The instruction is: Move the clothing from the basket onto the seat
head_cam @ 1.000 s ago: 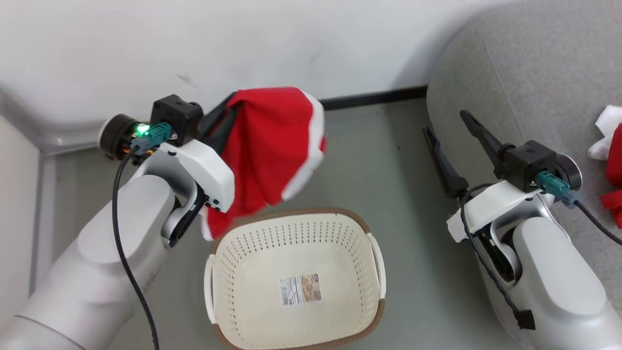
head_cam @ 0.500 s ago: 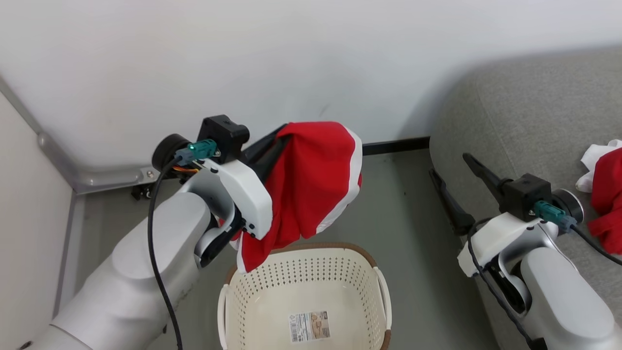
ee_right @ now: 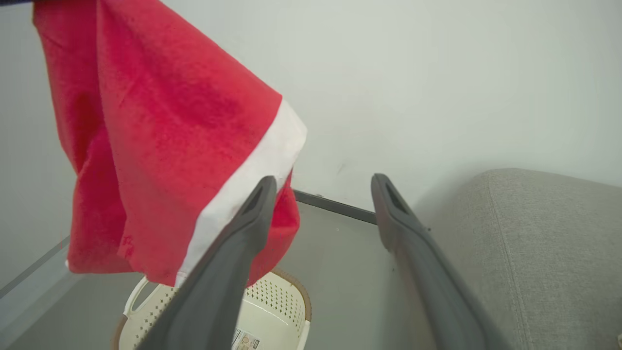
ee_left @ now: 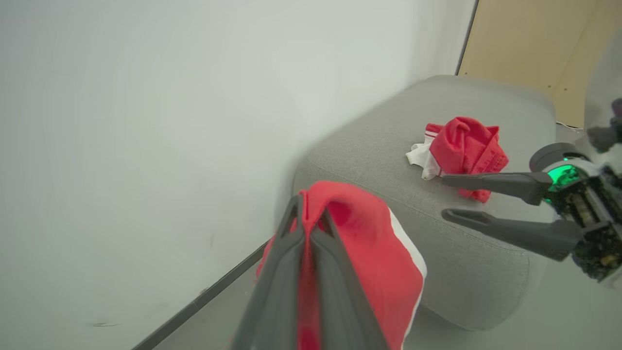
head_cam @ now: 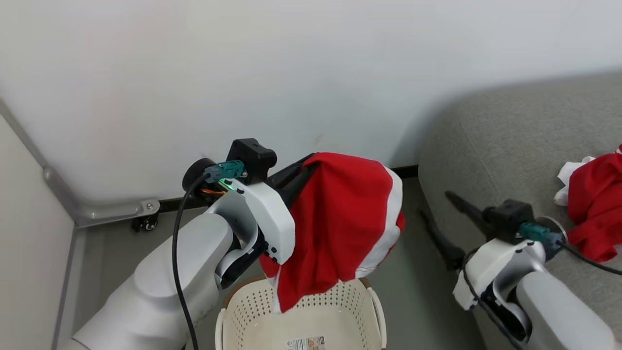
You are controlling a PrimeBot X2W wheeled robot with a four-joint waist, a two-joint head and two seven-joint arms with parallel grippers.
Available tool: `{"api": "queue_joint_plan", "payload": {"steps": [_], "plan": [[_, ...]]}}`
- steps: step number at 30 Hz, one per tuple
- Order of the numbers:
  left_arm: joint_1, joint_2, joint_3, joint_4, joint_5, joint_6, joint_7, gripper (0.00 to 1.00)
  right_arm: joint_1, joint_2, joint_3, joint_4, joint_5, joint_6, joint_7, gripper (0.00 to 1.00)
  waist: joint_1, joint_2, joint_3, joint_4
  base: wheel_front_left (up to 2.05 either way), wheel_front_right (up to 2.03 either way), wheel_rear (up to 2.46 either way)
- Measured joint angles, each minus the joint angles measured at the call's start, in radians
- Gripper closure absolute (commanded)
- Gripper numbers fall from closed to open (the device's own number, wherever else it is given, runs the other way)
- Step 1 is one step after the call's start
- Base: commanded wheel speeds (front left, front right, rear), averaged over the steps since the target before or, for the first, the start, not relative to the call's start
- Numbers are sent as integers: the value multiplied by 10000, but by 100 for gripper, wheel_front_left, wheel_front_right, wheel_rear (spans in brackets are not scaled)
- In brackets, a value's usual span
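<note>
My left gripper is shut on a piece of clothing, bright red with a white band. It hangs in the air over the back of the cream perforated basket. In the left wrist view the fingers pinch the cloth's top fold. My right gripper stands open and empty beside the grey seat, right of the hanging cloth. A second piece of red and white clothing lies crumpled on the seat.
A white wall runs close behind, with a black baseboard and a metal rail at the left corner. Grey floor lies between the basket and the seat. A paper label sits on the basket's floor.
The camera has tilted up, so the basket sits lower in the picture. My left arm has carried the red clothing rightward over the basket, toward the seat. The right gripper stays open.
</note>
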Motion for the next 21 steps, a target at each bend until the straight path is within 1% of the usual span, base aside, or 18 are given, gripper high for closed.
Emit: {"api": "queue_joint_plan", "payload": {"steps": [6, 10, 17, 21], "plan": [[96, -58, -42, -213, -69, 13, 100, 100, 23, -205, 1080, -127, 878, 0, 174, 0, 0, 0, -199, -149, 0, 0, 0], [96, -119, -92, -372, -69, 48, 205, 100, 13, -506, 1626, -146, 1367, 0, 320, 0, 0, 0, -287, -184, 0, 0, 0], [96, -213, -159, -686, -69, 153, 366, 100, -478, -968, 2240, -138, 2059, -2, 351, 0, 0, 0, -301, -44, 0, 0, 0], [96, -196, -176, -805, -69, 180, 441, 100, -697, -966, 2792, -151, 2801, -2, 435, 0, 0, 0, -292, 84, 0, 0, 0]]}}
